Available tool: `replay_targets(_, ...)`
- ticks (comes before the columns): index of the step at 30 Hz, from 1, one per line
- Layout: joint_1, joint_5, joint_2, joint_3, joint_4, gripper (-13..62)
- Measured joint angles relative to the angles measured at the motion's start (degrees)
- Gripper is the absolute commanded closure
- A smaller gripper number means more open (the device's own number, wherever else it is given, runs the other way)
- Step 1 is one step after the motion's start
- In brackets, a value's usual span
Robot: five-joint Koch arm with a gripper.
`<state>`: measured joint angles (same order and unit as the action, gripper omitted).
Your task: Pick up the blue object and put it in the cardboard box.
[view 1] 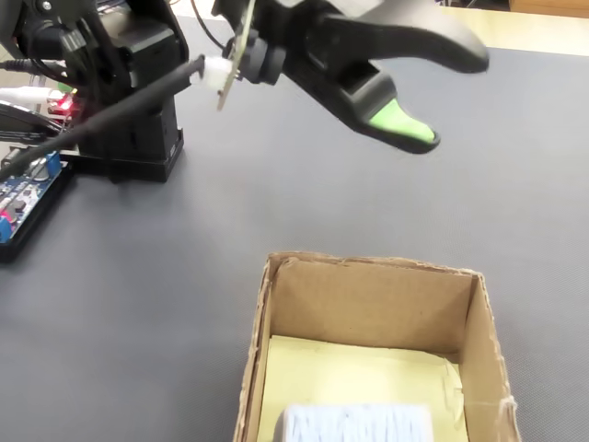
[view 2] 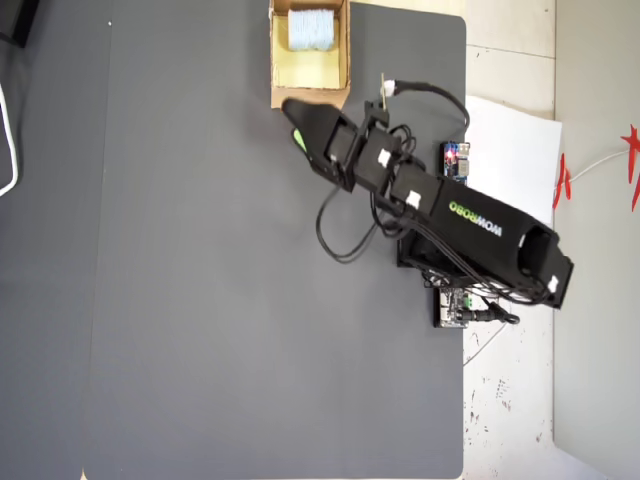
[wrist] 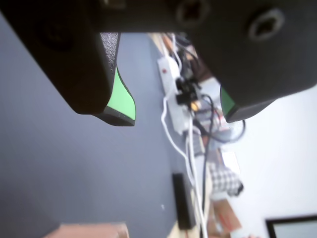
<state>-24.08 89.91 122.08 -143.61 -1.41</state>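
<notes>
The blue object (view 1: 354, 425) lies on the pale yellow floor of the cardboard box (view 1: 368, 304), at its near end in the fixed view. From overhead the blue object (view 2: 312, 28) sits in the far end of the cardboard box (view 2: 276, 60). My gripper (view 1: 451, 99) hangs in the air beyond the box's back wall, open, with nothing in it. In the wrist view the gripper (wrist: 178, 118) shows two green-padded jaws wide apart with the mat, a power strip and cables seen between them. Overhead, the gripper (view 2: 292, 122) is just outside the box's short wall.
The arm's base (view 1: 138, 110) and a circuit board (view 1: 23, 198) stand at the left in the fixed view. A white paper sheet (view 2: 510, 140) lies off the grey mat (view 2: 200, 300). A power strip with cables (wrist: 171, 84) runs along the mat's edge.
</notes>
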Motion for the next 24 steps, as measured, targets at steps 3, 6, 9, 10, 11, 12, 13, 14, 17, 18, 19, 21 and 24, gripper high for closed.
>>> replay_targets(3, 4.1, 0.2, 3.7, -5.3, 0.0, 15.1)
replay_targets(6, 7.6, 0.2, 7.7, -10.1, -0.1, 15.1)
replay_targets(9, 10.4, 0.3, 8.5, -14.7, -0.3, 15.2)
replay_targets(10, 11.0, 0.4, 8.5, -15.9, -0.3, 15.2)
replay_targets(11, 11.4, 0.4, 8.5, -17.1, -0.3, 15.2)
replay_targets(12, 11.8, 0.4, 8.5, -18.1, -0.3, 15.2)
replay_targets(13, 12.0, 0.4, 8.5, -19.1, -0.4, 15.2)
replay_targets(14, 12.2, 0.4, 8.5, -20.2, -0.4, 15.2)
replay_targets(17, 13.4, 0.4, 8.5, -24.4, -0.5, 15.2)
replay_targets(18, 14.0, 0.4, 8.5, -25.8, -1.0, 15.2)
replay_targets(19, 14.5, 0.4, 8.5, -27.2, -1.4, 15.2)
replay_targets(21, 15.5, 0.4, 8.5, -29.7, -2.0, 15.2)
replay_targets(24, 16.0, 0.5, 8.5, -31.8, -4.0, 15.2)
